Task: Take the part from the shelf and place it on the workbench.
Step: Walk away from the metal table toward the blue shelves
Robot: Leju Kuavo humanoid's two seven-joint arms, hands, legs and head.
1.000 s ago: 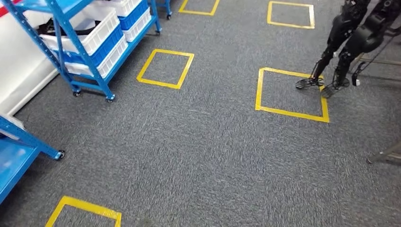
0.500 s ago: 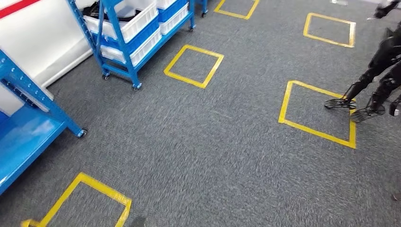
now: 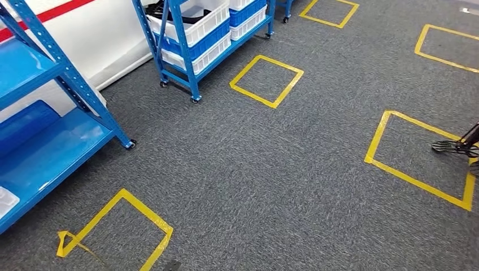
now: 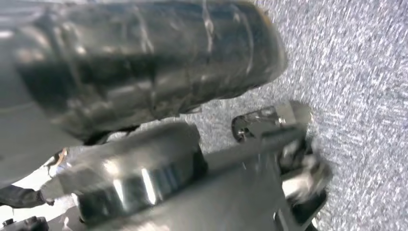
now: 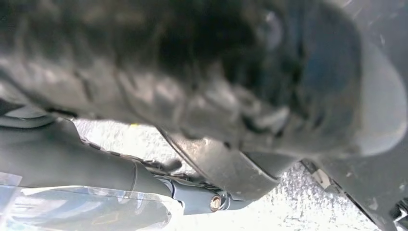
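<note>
white bin [image 3: 195, 17] on the far blue shelf [image 3: 181, 51] holds dark items; hands' state cannot be told.

floor [image 3: 271, 169]: grey carpet (yellow tape squares [image 3: 266, 80]) | blue shelf [image 3: 51, 141] | shelf of bins [image 3: 197, 39]

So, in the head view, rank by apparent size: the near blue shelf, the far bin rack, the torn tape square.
1. Near blue shelf, cropped by the frame.
2. Bin rack, farther off, so its true size may match.
3. Torn tape square.
</note>
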